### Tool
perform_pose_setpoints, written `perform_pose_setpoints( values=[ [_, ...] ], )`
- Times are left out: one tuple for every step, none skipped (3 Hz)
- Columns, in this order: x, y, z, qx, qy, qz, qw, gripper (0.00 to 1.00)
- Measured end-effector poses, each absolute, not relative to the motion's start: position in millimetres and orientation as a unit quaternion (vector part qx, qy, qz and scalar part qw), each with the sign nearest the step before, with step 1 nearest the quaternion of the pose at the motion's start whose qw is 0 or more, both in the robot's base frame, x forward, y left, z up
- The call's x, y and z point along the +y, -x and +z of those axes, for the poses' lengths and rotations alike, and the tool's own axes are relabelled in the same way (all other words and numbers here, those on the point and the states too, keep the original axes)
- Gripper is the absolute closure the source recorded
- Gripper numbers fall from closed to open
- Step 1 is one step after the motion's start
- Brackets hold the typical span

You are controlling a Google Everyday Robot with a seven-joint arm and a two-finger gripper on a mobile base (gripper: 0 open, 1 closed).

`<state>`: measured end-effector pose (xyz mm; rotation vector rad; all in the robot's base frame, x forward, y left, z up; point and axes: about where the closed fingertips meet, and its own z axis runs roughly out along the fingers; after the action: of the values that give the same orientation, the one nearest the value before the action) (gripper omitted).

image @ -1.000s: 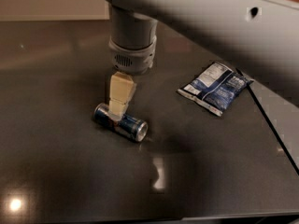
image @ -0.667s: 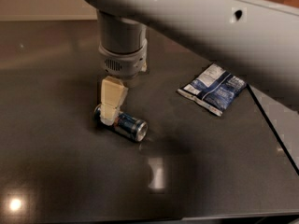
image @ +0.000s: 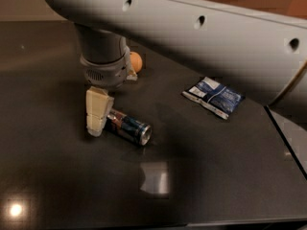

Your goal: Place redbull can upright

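Black glossy table (image: 216,176) fills the near part of my view, with a small bright light spot at the near left and a paler smear of reflection just in front of the can.

Past that reflection the can (image: 128,126) lies on its side on the table, left of the middle. Its silver end points toward the near right and its blue and silver body runs back toward the far left. It is not upright.

The gripper (image: 99,121) comes straight down at the can's far-left end. Its pale cream lower part hangs above the table there and covers that end of the can. It is right against the can, but it is spread open, not pinching the can.

To the right and a little farther off, well apart from the can, a dark blue and white snack bag (image: 214,96) lies flat.

Behind the gripper's grey wrist, a small orange round thing (image: 136,61) peeks out on the far side.

Overhead, the thick grey arm (image: 201,37) crosses from the far left to the right edge.
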<state>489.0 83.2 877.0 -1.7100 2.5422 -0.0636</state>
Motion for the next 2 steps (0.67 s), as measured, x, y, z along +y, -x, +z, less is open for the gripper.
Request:
perform_pose_setpoints(
  values=[
    [90.4, -491.2, 868.4, 0.832, 0.553, -0.029, 0.025, 0.0],
    [94.5, -497.4, 859.0, 0.837, 0.545, -0.032, 0.015, 0.0]
  ],
)
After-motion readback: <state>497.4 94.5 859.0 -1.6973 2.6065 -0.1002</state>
